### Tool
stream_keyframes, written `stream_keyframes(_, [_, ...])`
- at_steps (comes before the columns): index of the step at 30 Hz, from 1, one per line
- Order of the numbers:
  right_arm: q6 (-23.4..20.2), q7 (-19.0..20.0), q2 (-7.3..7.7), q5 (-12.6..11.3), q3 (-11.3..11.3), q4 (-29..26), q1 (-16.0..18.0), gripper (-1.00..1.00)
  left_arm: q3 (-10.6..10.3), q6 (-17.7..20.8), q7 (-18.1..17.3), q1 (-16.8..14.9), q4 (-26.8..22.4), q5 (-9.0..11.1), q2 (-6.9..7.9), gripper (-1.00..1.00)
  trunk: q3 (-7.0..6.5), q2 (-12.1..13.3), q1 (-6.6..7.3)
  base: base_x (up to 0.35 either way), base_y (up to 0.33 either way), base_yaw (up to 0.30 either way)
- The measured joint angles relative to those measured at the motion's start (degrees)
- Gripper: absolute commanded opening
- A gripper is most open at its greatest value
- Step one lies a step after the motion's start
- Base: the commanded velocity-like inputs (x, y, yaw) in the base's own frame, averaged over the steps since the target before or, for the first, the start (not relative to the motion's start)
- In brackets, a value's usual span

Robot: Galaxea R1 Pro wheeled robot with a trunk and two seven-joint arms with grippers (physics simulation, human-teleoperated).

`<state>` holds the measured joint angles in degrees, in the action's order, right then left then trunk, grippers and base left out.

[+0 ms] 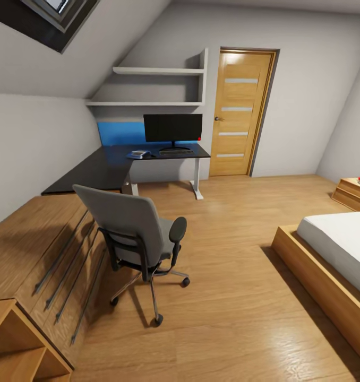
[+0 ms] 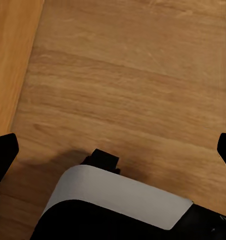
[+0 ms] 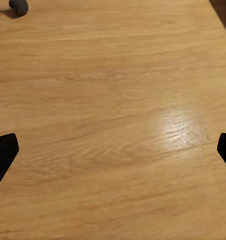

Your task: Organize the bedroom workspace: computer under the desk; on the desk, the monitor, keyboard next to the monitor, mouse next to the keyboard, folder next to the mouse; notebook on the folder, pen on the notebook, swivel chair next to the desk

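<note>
Fingers: our left gripper shows one dark fingertip at each side of its wrist view, spread wide with nothing between them, above bare wooden floor; a white and black part of our own body lies just below. Our right gripper is likewise spread and empty over the floor, with one chair caster at the far edge of that view.

Head view: the desk fills the far left corner, its short wing along the back wall and its long wing along the left wall. The monitor stands upright on the short wing, with the keyboard just in front of it. A small pale object lies left of the keyboard; at this range we cannot tell what it is. The chair stands on the floor near the long wing's end, beside a low wooden unit, its back towards us. Open floor runs between the chair and the bed at right, up to the door.
</note>
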<state>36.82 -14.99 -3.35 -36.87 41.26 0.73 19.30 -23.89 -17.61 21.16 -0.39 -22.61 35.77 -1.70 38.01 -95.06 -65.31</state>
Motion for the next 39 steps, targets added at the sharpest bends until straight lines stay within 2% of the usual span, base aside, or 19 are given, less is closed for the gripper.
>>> stream_keyframes(3, [0.24, 0.09, -0.15, -1.58, -0.56, -1.51, 0.02, 1.0, 0.01, 0.07, 0.17, -1.67, -0.41, -0.92, -0.06, 1.0, 0.53, -1.2, -0.66, 0.0, 0.0, 0.0])
stream_keyframes(6, [0.34, 0.11, 0.14, -3.48, -1.09, -5.81, 0.1, 1.0, 0.01, 0.15, 0.27, -4.55, -0.71, -1.36, -0.09, 1.0, 1.07, -2.41, -1.32, 0.0, 0.0, 0.0])
stream_keyframes(9, [0.34, -0.06, 1.26, -4.79, -1.43, -10.44, 0.27, 1.0, 0.03, 1.4, 0.36, -8.12, -0.86, -1.54, -0.08, 1.0, 1.61, -3.61, -1.98, 0.0, 0.0, 0.0])
stream_keyframes(10, [0.34, -0.1, 2.16, -5.21, -1.6, -11.95, 0.41, 1.0, 0.05, 3.44, 0.39, -9.89, -0.9, -1.63, -0.04, 1.0, 1.78, -4.01, -2.2, 0.0, 0.0, 0.0])
stream_keyframes(12, [0.33, -0.13, 3.03, -5.69, -1.86, -12.97, 0.51, 1.0, 0.17, 6.29, 0.41, -11.62, -0.92, -1.59, 0.08, 1.0, 2.15, -4.81, -2.64, 0.0, 0.0, 0.0])
stream_keyframes(13, [0.43, -0.12, 3.63, -6.14, -2.2, -13.47, 0.61, 1.0, 0.23, 9.07, 0.32, -12.86, -0.87, -1.56, 0.3, 1.0, 2.33, -5.21, -2.86, 0.0, 0.0, 0.0])
stream_keyframes(16, [0.84, 0.03, 4.3, -6.65, -2.57, -13.99, 0.7, 1.0, 0.4, 12.51, 0.15, -14.25, -0.43, -1.35, 1.02, 1.0, 2.87, -6.42, -3.52, 0.0, 0.0, 0.0])
stream_keyframes(23, [2.66, 0.12, 4.6, -6.97, -2.63, -14.02, 0.72, 1.0, 0.7, 14.14, 0.07, -15.08, 2.51, -1.29, 1.58, 1.0, 4.13, -9.23, -5.05, 0.0, 0.0, 0.0])
stream_keyframes(28, [3.14, 0.1, 4.77, -7.14, -2.66, -13.44, 0.72, 1.0, 0.77, 12.3, 0.1, -15.18, 3.59, -1.19, 1.65, 1.0, 5.03, -11.23, -6.15, 0.0, 0.0, 0.0])
stream_keyframes(32, [3.36, 0.18, 4.65, -7.15, -2.58, -10.61, 0.72, 1.0, 0.77, 10.08, 0.14, -15.21, 3.95, -1.07, 1.59, 1.0, 5.75, -12.84, -7.03, 0.0, 0.0, 0.0])
stream_keyframes(36, [3.33, 0.21, 4.51, -6.95, -2.28, -10.12, 0.74, 1.0, 0.79, 9.78, 0.15, -15.21, 4.02, -1.02, 1.57, 1.0, 6.46, -14.44, -7.91, 0.0, 0.0, 0.0])
stream_keyframes(38, [3.44, 0.26, 4.4, -6.73, -2.17, -10.59, 0.72, 1.0, 0.4, 10.44, 0.22, -15.23, 3.76, -1.07, 0.78, 1.0, 6.82, -15.24, -8.35, 0.0, 0.0, 0.0])
stream_keyframes(39, [3.23, 0.26, 4.39, -6.64, -2.12, -11.88, 0.78, 1.0, 0.31, 11.31, 0.41, -15.45, 3.28, -1.24, -0.1, 1.0, 7.0, -15.64, -8.57, 0.0, 0.0, 0.0])
